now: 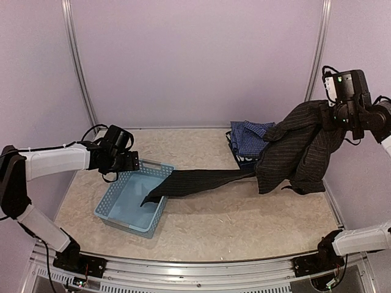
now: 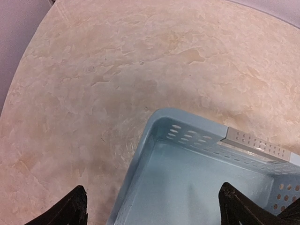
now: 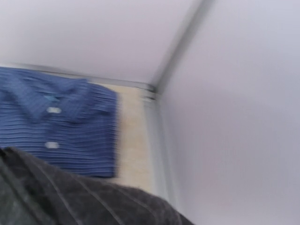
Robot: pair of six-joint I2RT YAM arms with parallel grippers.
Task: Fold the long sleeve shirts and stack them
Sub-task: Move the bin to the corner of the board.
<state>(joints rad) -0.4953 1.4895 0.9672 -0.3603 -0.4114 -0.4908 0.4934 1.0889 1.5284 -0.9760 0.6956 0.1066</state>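
The black pinstriped long sleeve shirt (image 1: 299,146) hangs bunched in the air at the right, with my right gripper (image 1: 328,116) shut on its top. One sleeve (image 1: 195,181) trails left across the table, its end lying in the light blue basket (image 1: 122,223). The blue check shirt (image 1: 247,137) lies folded at the back right, collar and white buttons up (image 3: 56,126). Black cloth (image 3: 70,197) hides the right fingers in the wrist view. My left gripper (image 1: 135,163) stands open over the basket's far left corner (image 2: 140,159), with nothing between its fingertips (image 2: 77,208).
The basket sits at the front left of the beige table (image 1: 220,213). Lilac walls and metal posts (image 1: 79,67) close in the back and sides. The right arm is close to the right wall (image 3: 234,117).
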